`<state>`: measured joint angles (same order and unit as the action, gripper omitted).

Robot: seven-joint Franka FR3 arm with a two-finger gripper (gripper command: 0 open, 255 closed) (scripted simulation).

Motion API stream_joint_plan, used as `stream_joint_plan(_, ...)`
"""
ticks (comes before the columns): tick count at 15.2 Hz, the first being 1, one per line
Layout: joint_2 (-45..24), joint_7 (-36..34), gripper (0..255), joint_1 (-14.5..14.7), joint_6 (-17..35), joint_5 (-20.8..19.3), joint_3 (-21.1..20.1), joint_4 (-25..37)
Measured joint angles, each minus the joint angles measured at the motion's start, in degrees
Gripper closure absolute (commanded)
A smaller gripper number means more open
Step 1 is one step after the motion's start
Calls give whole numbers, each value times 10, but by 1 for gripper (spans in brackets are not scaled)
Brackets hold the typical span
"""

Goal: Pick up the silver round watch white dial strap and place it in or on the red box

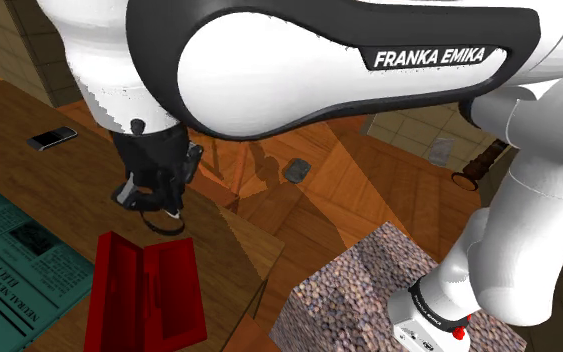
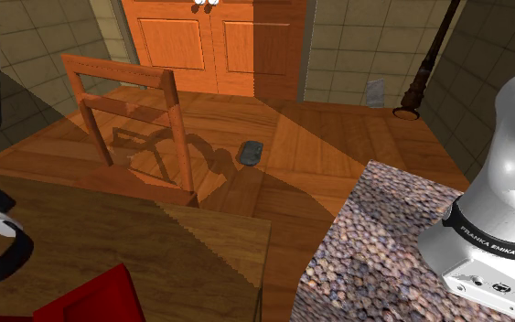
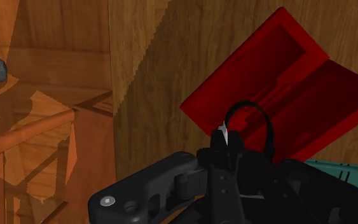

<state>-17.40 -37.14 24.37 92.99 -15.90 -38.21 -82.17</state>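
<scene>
The watch (image 3: 224,132) is pinched in the claw (image 3: 225,145): a sliver of white-and-silver face shows between the fingertips, and the dark strap curls out past them in a thin round loop. The box (image 1: 144,290) is deep red and lies wide open on the wooden surface (image 1: 229,235), its two long halves folded out side by side with their hollows facing up, close to the surface's edge. From the wrist view the strap's loop sits right across the box's open inside, while from the shoulder view the watch hangs just off the box's far end.
</scene>
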Motion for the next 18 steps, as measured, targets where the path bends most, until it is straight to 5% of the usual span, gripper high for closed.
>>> stream_joint_plan(4, -63, -43, 255, 60, -39, -35, -3, 87)
stream_joint_plan(18, -66, -63, 255, 47, 60, -40, 0, -14)
